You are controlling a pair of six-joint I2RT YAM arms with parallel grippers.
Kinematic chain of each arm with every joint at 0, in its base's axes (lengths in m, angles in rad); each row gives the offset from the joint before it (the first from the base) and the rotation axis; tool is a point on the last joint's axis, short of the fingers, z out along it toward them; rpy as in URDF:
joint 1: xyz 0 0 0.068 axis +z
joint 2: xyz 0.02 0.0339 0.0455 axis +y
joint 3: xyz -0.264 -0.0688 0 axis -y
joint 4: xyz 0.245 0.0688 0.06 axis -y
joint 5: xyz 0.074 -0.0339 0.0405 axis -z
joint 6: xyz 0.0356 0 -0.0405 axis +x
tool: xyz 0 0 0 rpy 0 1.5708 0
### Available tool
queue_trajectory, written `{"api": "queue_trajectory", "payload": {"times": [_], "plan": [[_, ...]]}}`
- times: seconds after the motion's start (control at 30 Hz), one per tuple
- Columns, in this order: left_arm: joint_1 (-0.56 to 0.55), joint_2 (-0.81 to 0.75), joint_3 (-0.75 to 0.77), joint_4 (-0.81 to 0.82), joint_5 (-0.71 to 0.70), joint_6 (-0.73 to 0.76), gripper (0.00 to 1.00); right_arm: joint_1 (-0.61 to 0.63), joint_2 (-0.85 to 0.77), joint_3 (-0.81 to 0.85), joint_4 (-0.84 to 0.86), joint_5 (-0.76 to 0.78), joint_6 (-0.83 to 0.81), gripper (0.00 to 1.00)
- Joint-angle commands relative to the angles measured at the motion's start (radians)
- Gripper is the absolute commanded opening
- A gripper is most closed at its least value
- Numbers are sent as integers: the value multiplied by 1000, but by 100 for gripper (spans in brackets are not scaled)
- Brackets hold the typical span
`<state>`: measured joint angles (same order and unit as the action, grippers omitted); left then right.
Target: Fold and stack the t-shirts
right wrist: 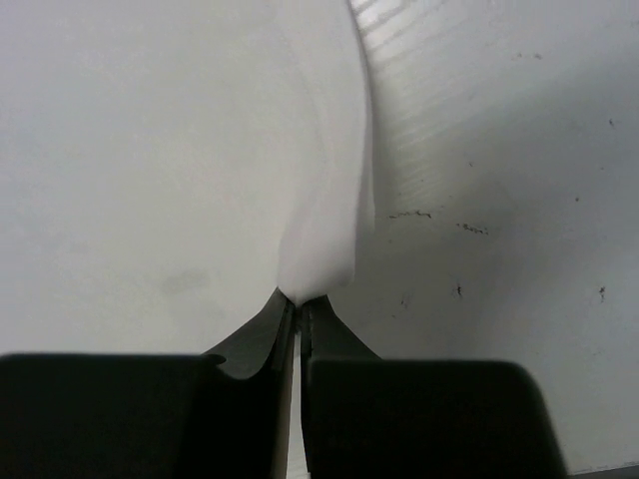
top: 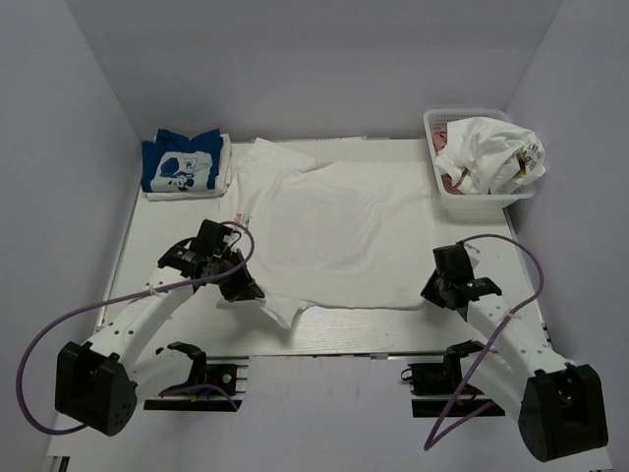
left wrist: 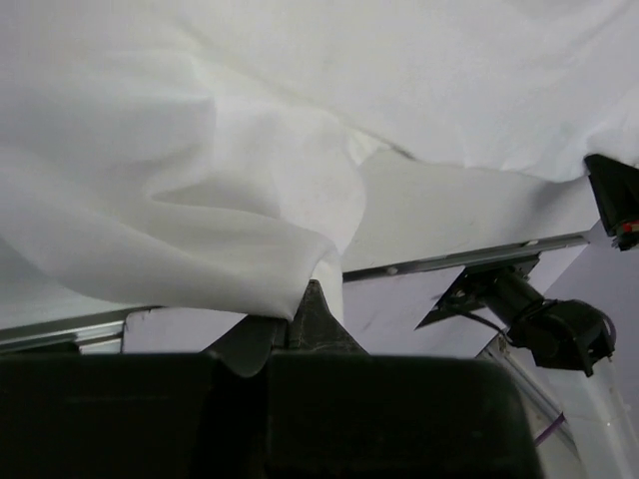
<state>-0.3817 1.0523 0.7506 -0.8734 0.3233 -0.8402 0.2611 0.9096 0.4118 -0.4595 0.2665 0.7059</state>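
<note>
T-shirt (top: 334, 231) flat, long axis left-right, sleeves left

The space was closed in on three sides by plain walls of a pale lavender-grey: a back wall (top: 314, 59), a left wall (top: 54, 147) and a right wall (top: 590, 108). The two side walls were seen to spread apart toward the camera. Between them a white bench (top: 147, 236) was set, its far edge met by the back wall. Along its near edge a silvery metal rail (top: 334, 344) was laid from side to side. In the right wrist view the bench top was shown marked with small dark specks (right wrist: 459, 289). Everything was lit evenly and softly, and only faint shadows were cast.
</note>
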Motion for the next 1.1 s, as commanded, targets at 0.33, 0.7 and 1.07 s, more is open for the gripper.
{"api": "queue_trajectory", "payload": {"times": [0.33, 0.7, 1.07], "plan": [[14, 305, 407, 67, -254, 45, 0, -5, 202, 286, 54, 20, -72, 0], [64, 554, 687, 13, -429, 67, 0, -36, 460, 513, 59, 88, -114, 0], [107, 719, 742, 287, -434, 216, 31, -76, 684, 705, 35, 86, -157, 5]]}}
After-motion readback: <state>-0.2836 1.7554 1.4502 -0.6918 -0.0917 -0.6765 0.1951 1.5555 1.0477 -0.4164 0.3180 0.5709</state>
